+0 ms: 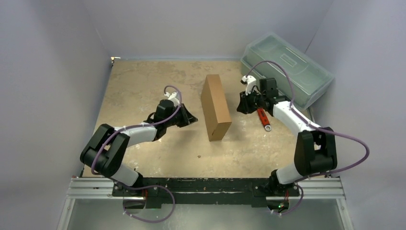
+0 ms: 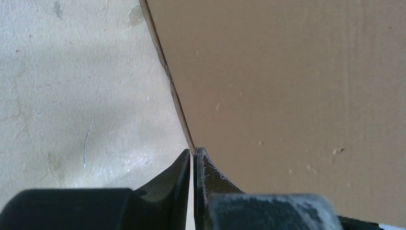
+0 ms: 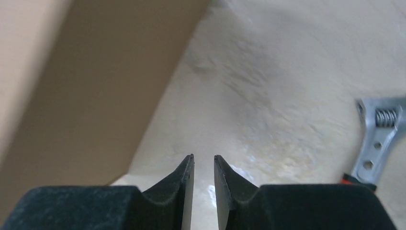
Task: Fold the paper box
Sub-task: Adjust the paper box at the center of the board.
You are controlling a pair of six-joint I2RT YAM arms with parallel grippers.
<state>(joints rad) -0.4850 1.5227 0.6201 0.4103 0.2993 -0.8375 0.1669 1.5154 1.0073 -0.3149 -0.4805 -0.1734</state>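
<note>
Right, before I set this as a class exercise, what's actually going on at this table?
The brown paper box stands on edge in the middle of the table and looks closed up. The robot's left hand is shut, its tips in the air just left of the box, not touching it. The right hand sits on the box's other side, slightly open and empty. An adjustable wrench lies beside that hand, and a plastic toolbox sits in the far right corner.

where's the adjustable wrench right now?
Top view: the wrench lies on the table, right side, beside the right gripper, between the standing paper box and the plastic toolbox.
</note>
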